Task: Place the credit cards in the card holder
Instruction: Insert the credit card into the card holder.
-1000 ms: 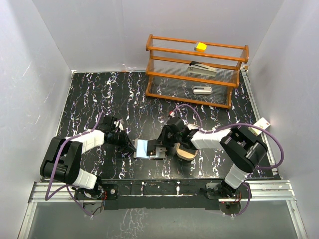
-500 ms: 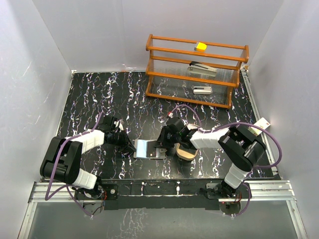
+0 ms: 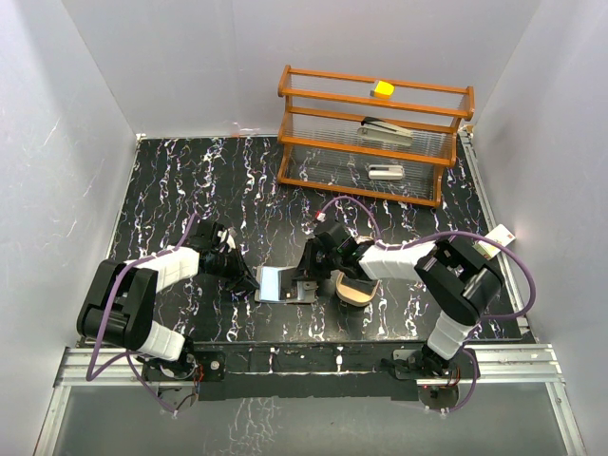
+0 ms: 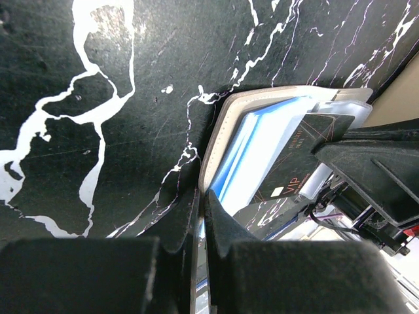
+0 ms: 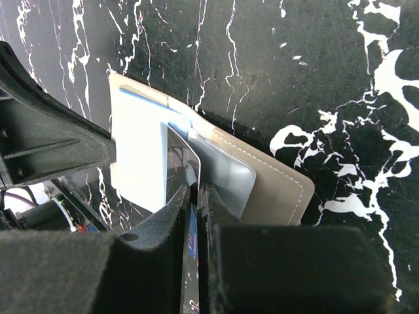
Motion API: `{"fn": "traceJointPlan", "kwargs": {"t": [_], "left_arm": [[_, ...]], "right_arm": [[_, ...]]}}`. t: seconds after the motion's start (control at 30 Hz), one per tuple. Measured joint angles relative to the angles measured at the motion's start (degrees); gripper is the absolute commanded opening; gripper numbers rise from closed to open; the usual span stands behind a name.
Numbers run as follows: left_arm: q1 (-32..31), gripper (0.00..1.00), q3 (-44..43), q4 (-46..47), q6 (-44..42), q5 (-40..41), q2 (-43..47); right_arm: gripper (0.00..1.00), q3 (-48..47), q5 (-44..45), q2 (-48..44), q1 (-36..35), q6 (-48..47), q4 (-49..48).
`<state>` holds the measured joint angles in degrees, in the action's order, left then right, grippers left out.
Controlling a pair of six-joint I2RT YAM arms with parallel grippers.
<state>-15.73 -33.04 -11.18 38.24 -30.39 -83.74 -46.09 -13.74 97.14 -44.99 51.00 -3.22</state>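
Right tool slightly farther back, tight on dark "VIP" card; left tool tight on card holder.

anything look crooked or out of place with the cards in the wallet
Yes. The dark card, pinched in the right pincer, sits tilted across the open card holder. Its corner overlaps the pale blue card instead of lining up with a slot. Nothing looks damaged or spilled.
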Motion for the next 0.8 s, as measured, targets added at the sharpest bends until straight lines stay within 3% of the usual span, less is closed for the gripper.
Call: {"fn": "traceJointPlan", "kwargs": {"t": [0.37,0.63,0.8], "left_arm": [[-0.04,0.0,0.37,0.9,1.73,-0.42,0.04],[-0.24,0.0,1.16,2.6,3.15,-1.16,0.04],[-0.31,0.0,1.51,3.08,3.69,-1.14,0.33]], "right_arm": [[0.05,0.2,-0.35,0.74,0.11,3.06,-3.26],[0.28,0.46,0.57,0.85,-0.04,3.98,-2.99],[0.34,-0.68,1.44,0.74,-0.15,2.93,-0.22]]}}
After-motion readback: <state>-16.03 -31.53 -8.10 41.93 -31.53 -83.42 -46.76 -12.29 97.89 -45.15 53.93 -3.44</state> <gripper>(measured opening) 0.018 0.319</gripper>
